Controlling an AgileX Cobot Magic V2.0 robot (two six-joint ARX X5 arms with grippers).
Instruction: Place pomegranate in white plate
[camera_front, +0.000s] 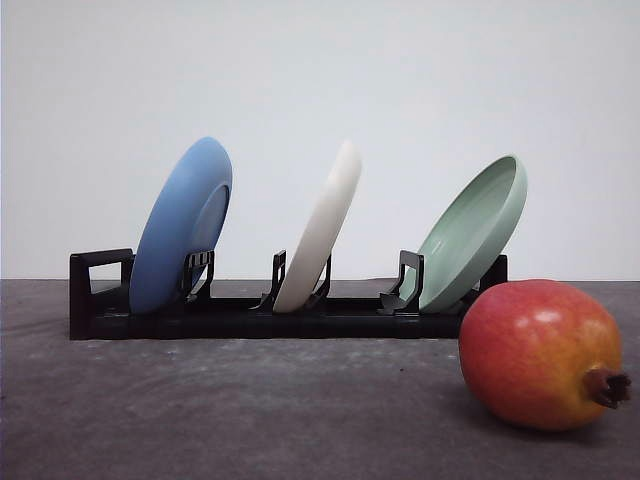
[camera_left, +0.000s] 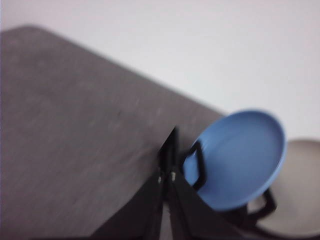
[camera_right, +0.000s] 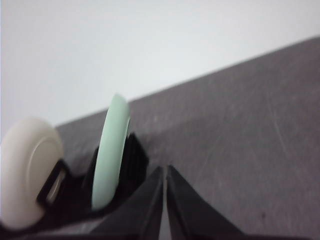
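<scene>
1. Both sets of jaws are pressed together with nothing between them. The left jaws (camera_left: 165, 182) appear in the left wrist view as two dark fingers meeting at a thin seam; the right jaws (camera_right: 165, 187) look the same in the right wrist view.
2. One pomegranate (camera_front: 541, 354) lies on the dark grey worktop (camera_front: 230, 410), at the front right in the front view. Its skin is red-orange fading to yellow, and its dark brown calyx points right. It lies on its side, in front of the right end of the rack, and I cannot tell whether the two touch.
3. One black dish rack (camera_front: 250, 318) stands farther back on the worktop, running left to right.
4. Three plates stand on edge in the rack, each in its own slot, all leaning right.
5. One blue plate (camera_front: 182, 226) is in the left slot.
6. One white plate (camera_front: 320, 228) is in the middle slot, seen nearly edge-on. It holds nothing.
7. One pale green plate (camera_front: 473, 232) is in the right slot, just behind the pomegranate.
8. A plain pale wall (camera_front: 320, 90) is behind the worktop.
9. Both wrist views are blurred.
</scene>
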